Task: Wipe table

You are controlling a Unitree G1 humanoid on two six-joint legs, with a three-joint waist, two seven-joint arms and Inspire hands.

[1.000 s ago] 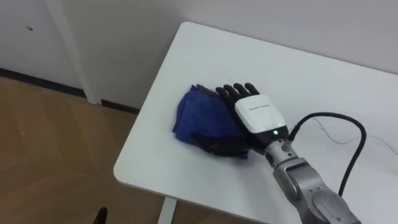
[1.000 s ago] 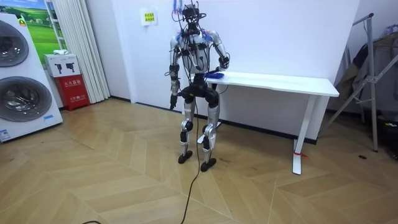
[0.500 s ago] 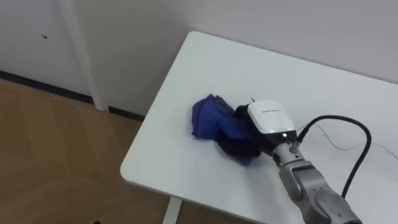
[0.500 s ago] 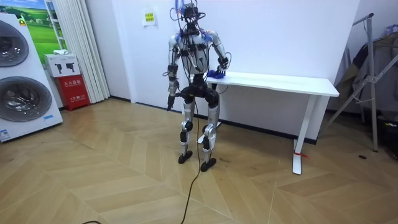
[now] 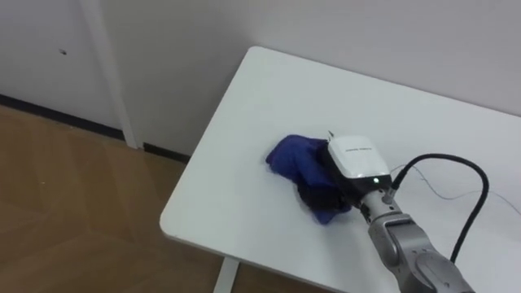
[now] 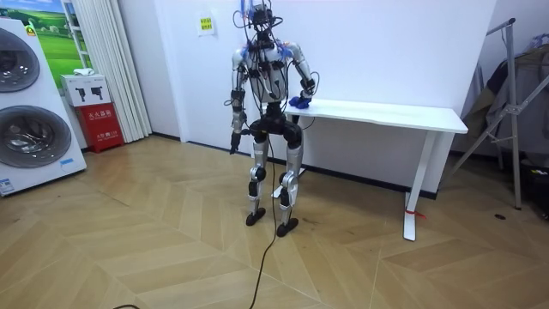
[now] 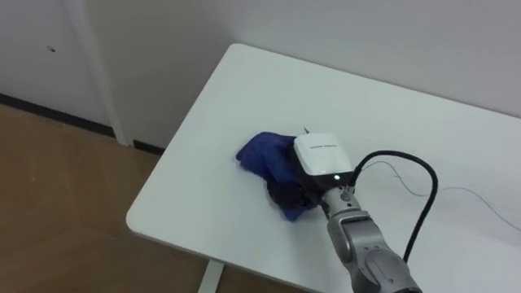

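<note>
From where I stood, the robot was at the short end of the white desk [image 5: 269, 89], facing the wall, its right arm reaching out over the top. The right hand [image 5: 352, 156] was pressed palm-down on a blue cloth [image 5: 295, 156], the white back of the hand uppermost. Its dark fingers [image 5: 313, 194] were curled down into the fabric and had it bunched up in their grip.

The cloth lay under the hand and spilled out to its left. 1 rounded lobe stuck out past the fingers on the left side. A smaller tail poked out on the near side, just below the wrist. So the long axis of the bundle ran slantwise, from the far left of the hand back towards the near side under it, roughly parallel to the line of the forearm. The fat end pointed away to the left, towards the desk's rounded corner, which was well apart from it.

The left hand [image 6: 233, 142] hung low beside the hip, away from the desk.
</note>
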